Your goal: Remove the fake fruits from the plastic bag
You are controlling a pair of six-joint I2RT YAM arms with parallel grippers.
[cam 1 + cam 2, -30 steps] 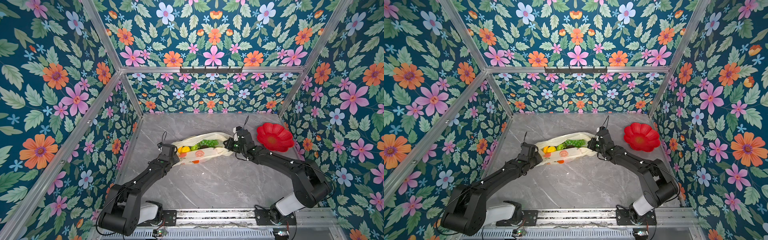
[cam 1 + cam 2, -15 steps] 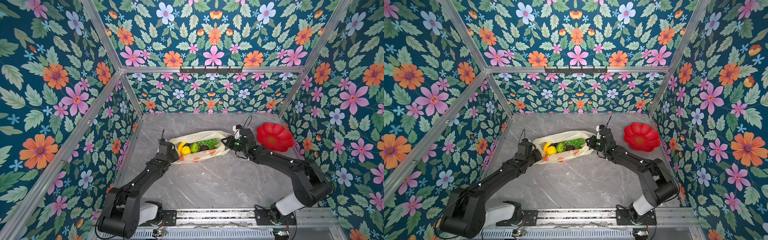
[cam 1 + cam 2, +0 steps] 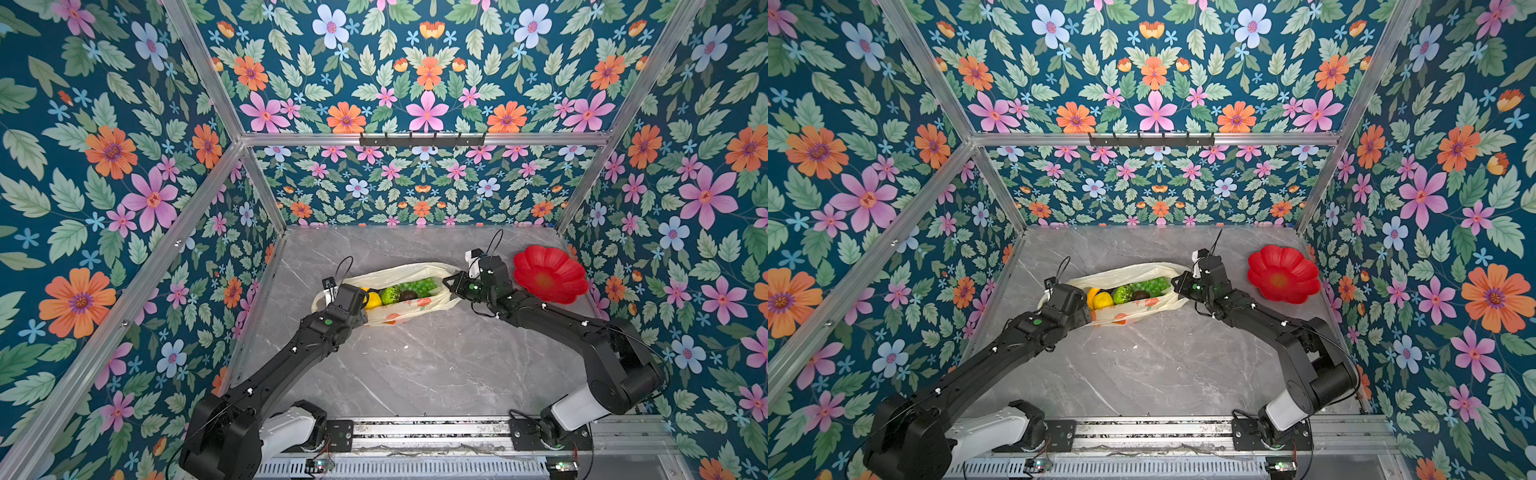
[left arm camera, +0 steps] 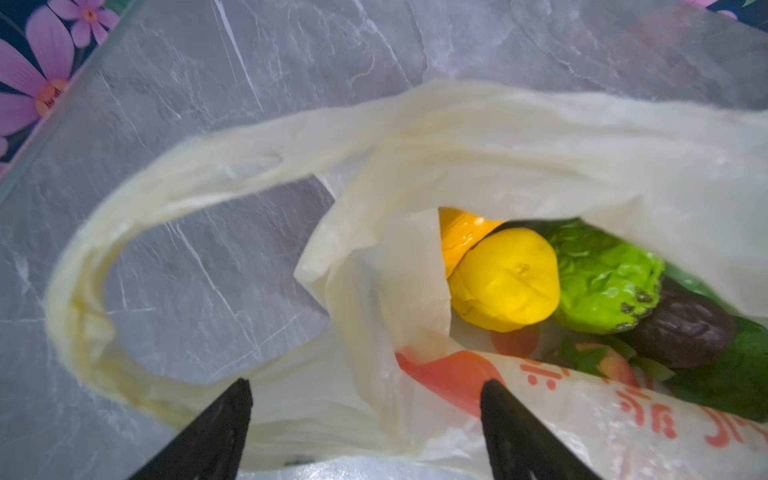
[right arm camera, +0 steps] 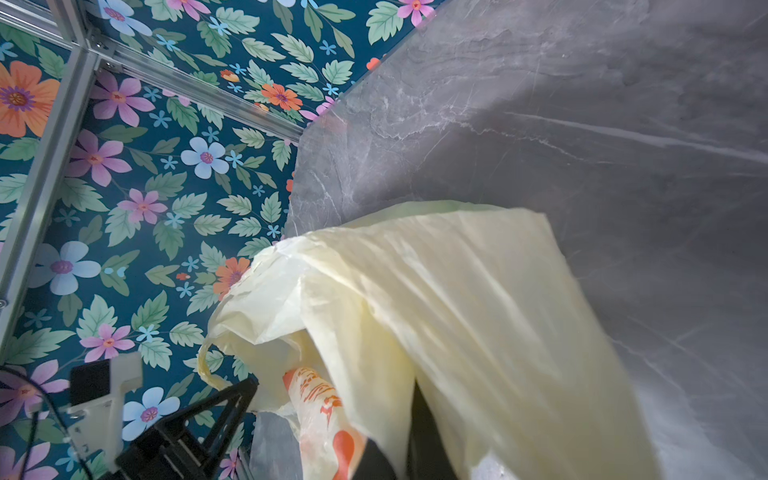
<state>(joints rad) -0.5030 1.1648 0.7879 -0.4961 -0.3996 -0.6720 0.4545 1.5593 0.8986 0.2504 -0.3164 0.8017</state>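
Left claw [image 4: 365, 384] just released, now wide; fake fruits [image 4: 505, 282] exposed right ahead, reachable. Right claw [image 3: 450, 284] clamped on plastic bag [image 4: 498, 145] end.

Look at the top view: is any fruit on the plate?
No, the plate is bare; the fruits lie inside the bag.

Cream plastic bag [image 3: 400, 274] open, fake fruits [image 3: 390, 294] inside

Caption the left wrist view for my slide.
Open left hand at mouth of plastic bag; yellow lemon, bumpy green fruit, dark brown piece inside.
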